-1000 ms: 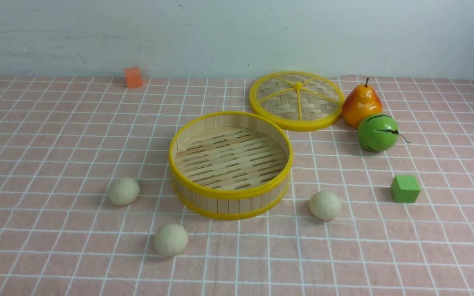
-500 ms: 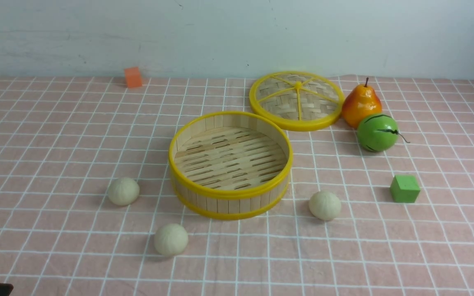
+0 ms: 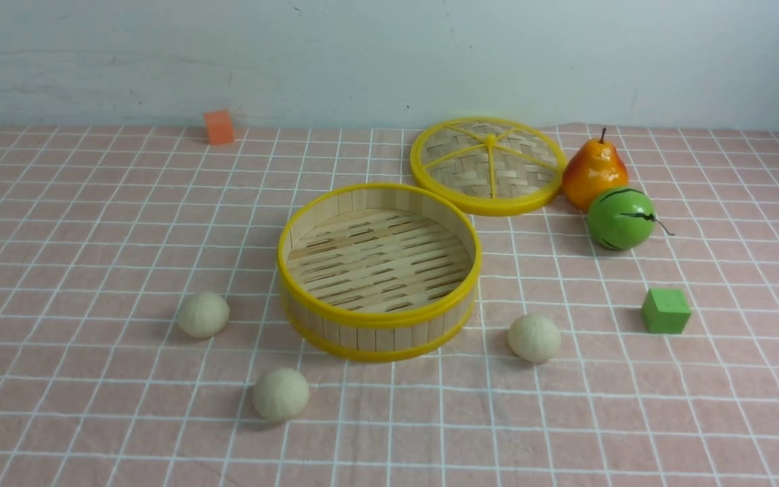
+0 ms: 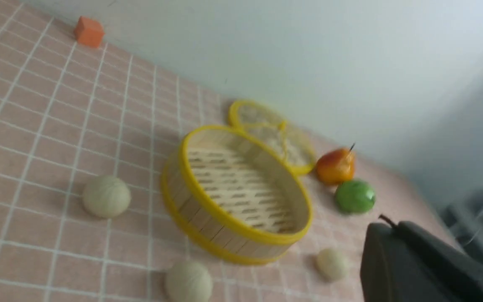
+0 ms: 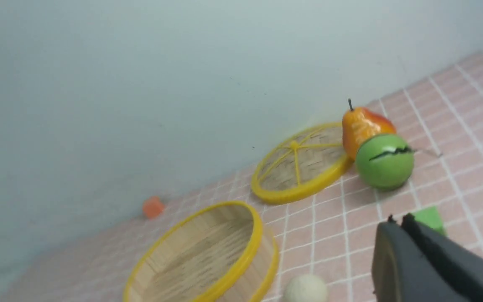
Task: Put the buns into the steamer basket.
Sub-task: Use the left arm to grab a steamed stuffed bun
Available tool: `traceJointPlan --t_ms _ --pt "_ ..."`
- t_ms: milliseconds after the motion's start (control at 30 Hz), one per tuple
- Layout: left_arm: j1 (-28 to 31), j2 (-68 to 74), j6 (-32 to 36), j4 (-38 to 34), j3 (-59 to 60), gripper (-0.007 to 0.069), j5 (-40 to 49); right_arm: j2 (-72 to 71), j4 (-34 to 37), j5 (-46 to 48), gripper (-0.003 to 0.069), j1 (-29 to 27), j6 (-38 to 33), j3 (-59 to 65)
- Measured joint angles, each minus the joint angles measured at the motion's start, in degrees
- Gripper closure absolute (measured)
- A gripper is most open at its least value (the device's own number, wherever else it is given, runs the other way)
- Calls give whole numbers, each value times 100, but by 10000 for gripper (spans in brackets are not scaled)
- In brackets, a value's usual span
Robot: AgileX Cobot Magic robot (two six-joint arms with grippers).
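Round deep bamboo-slat steamer basket with yellow rims (image 3: 376, 336) sits mid-table on the pink white-checked tablecloth (image 3: 92, 223), slatted floor fully showing; three small round cream-white dough buns all lie outside it on the cloth: left bun (image 3: 203, 314) off the basket's left side; front bun (image 3: 280, 394) nearer the robot, front-left of the basket; right bun (image 3: 534, 337) near its front-right; none touches the basket. Flat woven disc with yellow rim and spokes (image 3: 489, 166) lies behind-right of the basket; orange-yellow pear (image 3: 594, 172) beside the disc's right edge; green striped round fruit (image 3: 620, 218) just in front of the pear; green cube (image 3: 665, 310) well right of the basket; small orange block (image 3: 218, 127) far back-left by the wall. Left gripper (image 4: 390, 224): dark fingers pressed together, gripping nothing; right gripper (image 5: 397, 220): fingers likewise closed tight, nothing held.
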Motion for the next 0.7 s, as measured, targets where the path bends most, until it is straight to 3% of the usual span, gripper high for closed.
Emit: traceJointPlan --t_ms 133,267,533,633,700 --pt "-67 1373 83 740 -1251 638 1120 1630 -242 1082 678 7 -1244 -1364" --pt "-368 2442 83 1347 -2117 638 1815 2859 -494 2159 678 264 -1545 -2340" --pt "-900 4638 -498 2273 -3580 623 2784 4964 -1836 3863 675 1627 -969 -3584" --pt "-968 5314 -545 2508 -3995 557 2987 5310 -2180 4049 674 2111 -675 -3867" --pt "-981 5897 -565 2815 -4364 459 3056 5463 -2380 4069 671 2428 -544 -3957"
